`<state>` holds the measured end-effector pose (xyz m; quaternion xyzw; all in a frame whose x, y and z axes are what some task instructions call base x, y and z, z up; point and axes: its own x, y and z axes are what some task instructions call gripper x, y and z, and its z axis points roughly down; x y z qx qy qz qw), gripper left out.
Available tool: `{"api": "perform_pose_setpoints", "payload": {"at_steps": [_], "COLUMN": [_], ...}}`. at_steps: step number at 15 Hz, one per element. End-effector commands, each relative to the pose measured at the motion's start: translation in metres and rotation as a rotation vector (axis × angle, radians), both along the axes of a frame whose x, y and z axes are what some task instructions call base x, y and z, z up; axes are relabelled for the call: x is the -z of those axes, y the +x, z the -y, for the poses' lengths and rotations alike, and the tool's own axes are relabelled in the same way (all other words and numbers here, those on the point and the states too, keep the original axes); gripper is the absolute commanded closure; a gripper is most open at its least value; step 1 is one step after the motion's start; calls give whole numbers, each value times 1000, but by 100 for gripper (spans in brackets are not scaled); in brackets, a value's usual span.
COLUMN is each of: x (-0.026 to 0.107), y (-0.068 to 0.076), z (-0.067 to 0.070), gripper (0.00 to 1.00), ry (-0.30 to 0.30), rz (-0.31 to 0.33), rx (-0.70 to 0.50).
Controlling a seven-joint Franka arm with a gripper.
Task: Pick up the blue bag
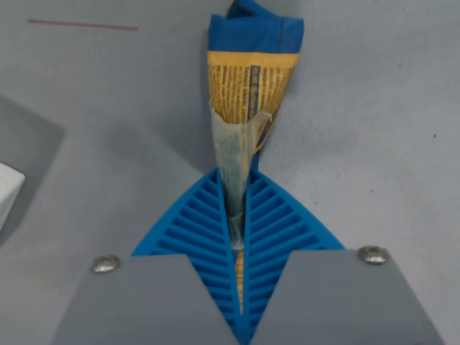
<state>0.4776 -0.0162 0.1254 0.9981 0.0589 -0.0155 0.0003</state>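
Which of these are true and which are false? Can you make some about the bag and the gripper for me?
1. The gripper is shut on the blue bag. True.
2. The gripper's fingers are red. False, they are blue and ribbed.
3. The bag has a yellow part with print. True.
4. The bag lies flat beside the gripper, untouched. False, it is pinched between the fingers.
5. A white object shows at the wrist view's left edge. True.
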Motion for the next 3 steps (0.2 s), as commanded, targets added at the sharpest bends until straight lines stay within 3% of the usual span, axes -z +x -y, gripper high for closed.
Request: {"api": "perform_pose_setpoints", "payload": {"at_steps": [1,3], "x": [-24,-34], "y": [-17,-16], "z": [0,1], "gripper": [100,100], "ry": [28,26], "rz": [81,74], "rx": [18,18]}}
